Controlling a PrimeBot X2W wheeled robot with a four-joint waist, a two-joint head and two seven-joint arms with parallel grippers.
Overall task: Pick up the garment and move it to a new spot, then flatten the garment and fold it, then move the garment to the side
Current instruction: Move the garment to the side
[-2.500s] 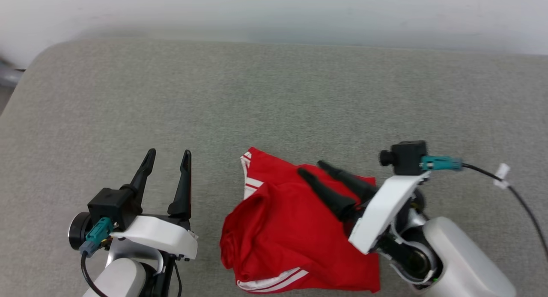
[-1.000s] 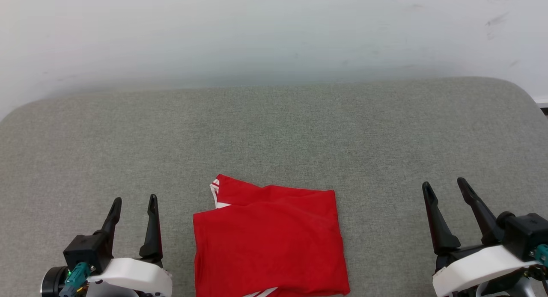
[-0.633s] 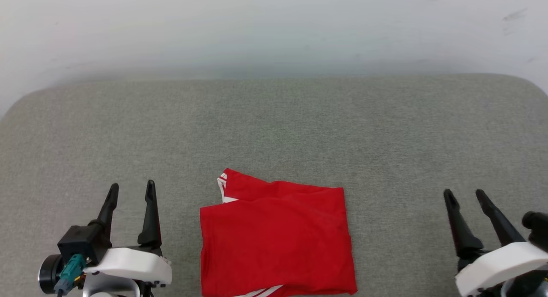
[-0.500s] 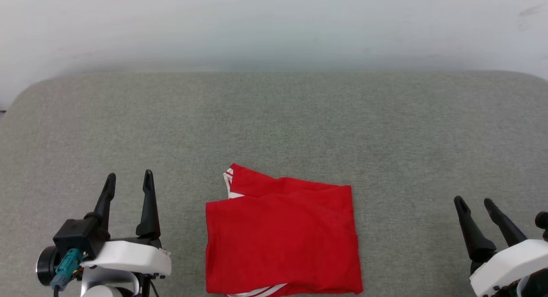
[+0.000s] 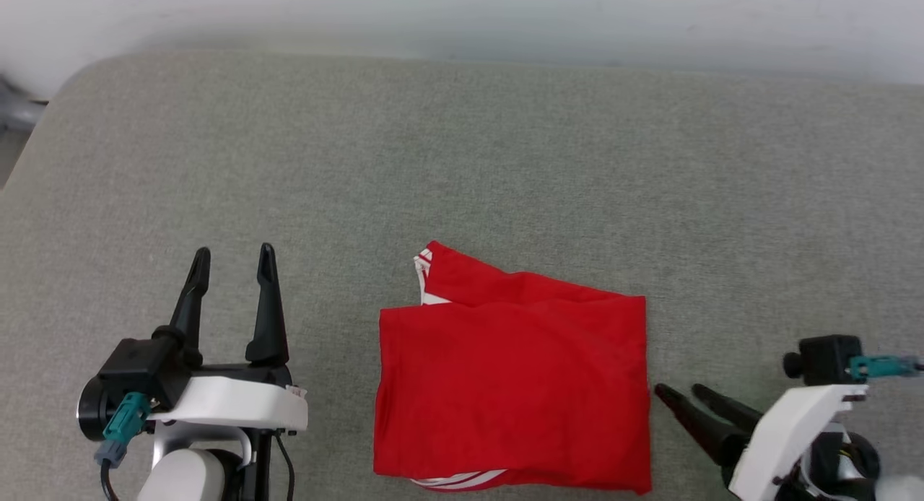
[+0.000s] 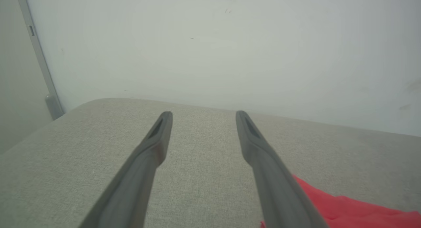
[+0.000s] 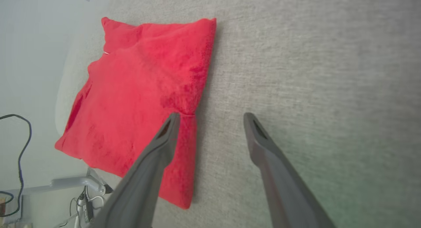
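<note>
Garment (image 5: pixel 512 385) now lies folded flat, released; right claw (image 5: pixel 677 390), spread apart, has swung back beside its right edge; left claw (image 5: pixel 234 250) apart, empty. Sideways move likely next.

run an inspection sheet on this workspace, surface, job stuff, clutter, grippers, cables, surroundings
surface: grey fabric pad, rounded corners
job's things: garment folded into a rough rectangle, lying flat near the front edge; striped trim shows at its far-left corner and near edge
clutter: nothing seen
grippers: left gripper open, over bare pad, apart from the garment; right gripper open, low beside the garment's right edge, holding nothing
cables: teal plug on the left wrist camera; black cable hanging beyond the pad
surroundings: pale wall behind; grey metal frame below the pad's edge
</note>
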